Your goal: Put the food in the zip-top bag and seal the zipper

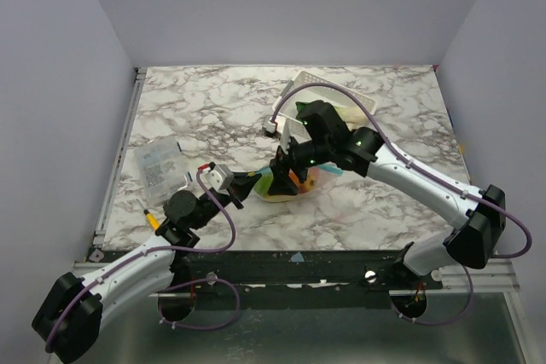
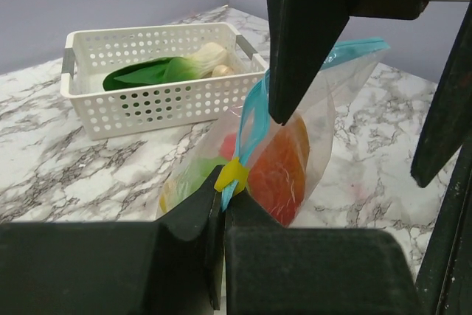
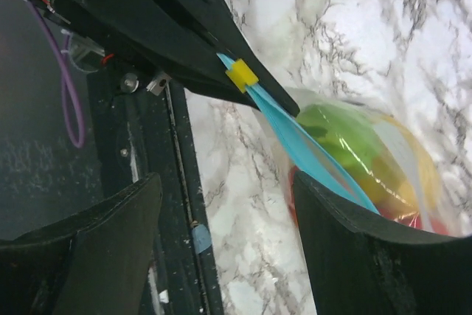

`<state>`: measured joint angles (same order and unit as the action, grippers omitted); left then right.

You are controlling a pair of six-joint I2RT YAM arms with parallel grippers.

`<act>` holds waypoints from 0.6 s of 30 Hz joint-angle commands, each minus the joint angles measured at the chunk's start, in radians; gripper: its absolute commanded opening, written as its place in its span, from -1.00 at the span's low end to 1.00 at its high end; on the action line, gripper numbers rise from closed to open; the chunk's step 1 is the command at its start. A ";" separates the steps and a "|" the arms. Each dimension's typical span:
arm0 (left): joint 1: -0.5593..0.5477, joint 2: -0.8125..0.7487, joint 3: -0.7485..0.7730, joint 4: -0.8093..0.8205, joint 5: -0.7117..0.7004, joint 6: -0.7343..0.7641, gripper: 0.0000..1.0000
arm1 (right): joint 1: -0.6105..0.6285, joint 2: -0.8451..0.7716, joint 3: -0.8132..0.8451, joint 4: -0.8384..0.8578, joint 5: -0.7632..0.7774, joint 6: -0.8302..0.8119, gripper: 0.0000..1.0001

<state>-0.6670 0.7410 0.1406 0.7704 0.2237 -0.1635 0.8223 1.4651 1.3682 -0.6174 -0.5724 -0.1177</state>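
Left end effector (image 2: 223, 201) pinches the zipper (image 2: 251, 127), right end effector (image 3: 225, 186) gapes around the one zip-top bag (image 2: 328, 105)

The clear bag (image 1: 297, 180) stands upright near the middle of the desk (image 1: 213, 108), a little toward the near edge. It bulges with glossy food: an orange-red piece (image 2: 284, 171), a green one (image 2: 193, 176) and some yellow. Its blue zipper (image 2: 254, 119) runs up slanting, with a yellow slider (image 2: 232, 175) at the low end, where the left claw (image 2: 221, 208) pinches it. A leafy green vegetable (image 2: 151, 73) lies in the basket (image 2: 147, 105) toward the far edge.
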 commanded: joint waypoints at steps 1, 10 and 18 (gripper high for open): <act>0.002 -0.021 0.028 -0.020 0.051 -0.027 -1.00 | 0.028 -0.004 -0.047 0.121 0.138 -0.124 0.49; 0.002 -0.038 0.032 -0.043 0.065 -0.029 -1.00 | 0.028 -0.016 -0.049 0.207 0.196 -0.215 0.49; 0.001 -0.063 0.034 -0.060 0.055 -0.030 -1.00 | 0.028 -0.005 -0.010 0.172 0.132 -0.256 0.44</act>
<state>-0.6670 0.7002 0.1516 0.7052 0.2535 -0.1852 0.8513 1.4586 1.3140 -0.4381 -0.4145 -0.3202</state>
